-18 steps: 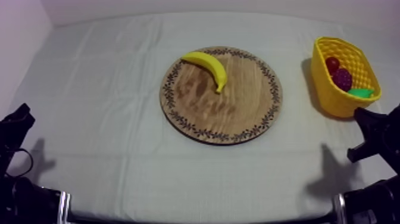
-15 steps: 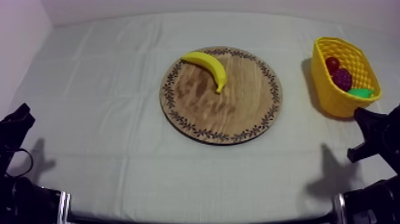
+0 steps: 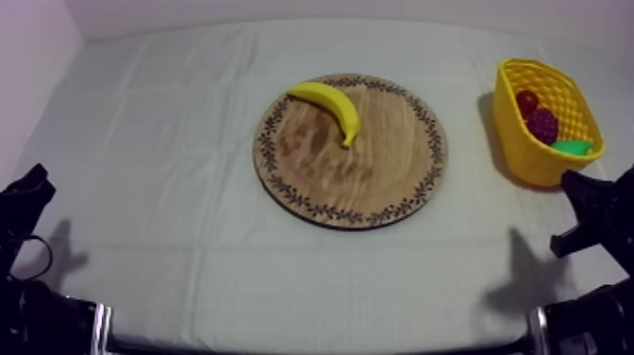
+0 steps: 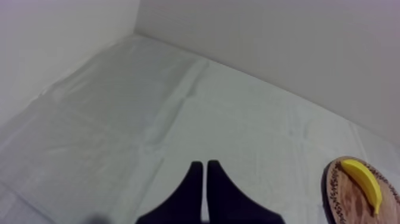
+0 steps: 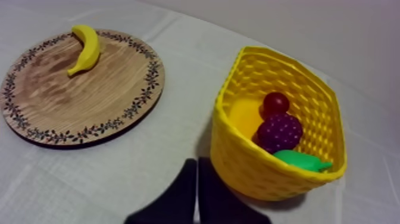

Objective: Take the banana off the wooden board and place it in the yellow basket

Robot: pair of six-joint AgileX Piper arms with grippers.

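A yellow banana (image 3: 331,106) lies on the far half of the round wooden board (image 3: 377,179) with its patterned rim, at the middle of the table. The yellow basket (image 3: 525,142) stands at the right, holding a small red fruit (image 3: 527,100), a bunch of grapes (image 3: 542,125) and a green pear (image 3: 572,147). My left gripper (image 3: 28,184) hovers above the table at the left edge, its fingers (image 4: 193,184) together as a narrow wedge. My right gripper (image 3: 577,184) is held up just in front of the basket (image 5: 238,155), shut on nothing. The banana (image 5: 87,47) and board (image 5: 89,101) lie to its left.
Grey-white cloth (image 3: 170,142) covers the whole table, with wide bare stretches left of the board and along the front. A pale wall (image 4: 268,36) rises behind the table and at its left side.
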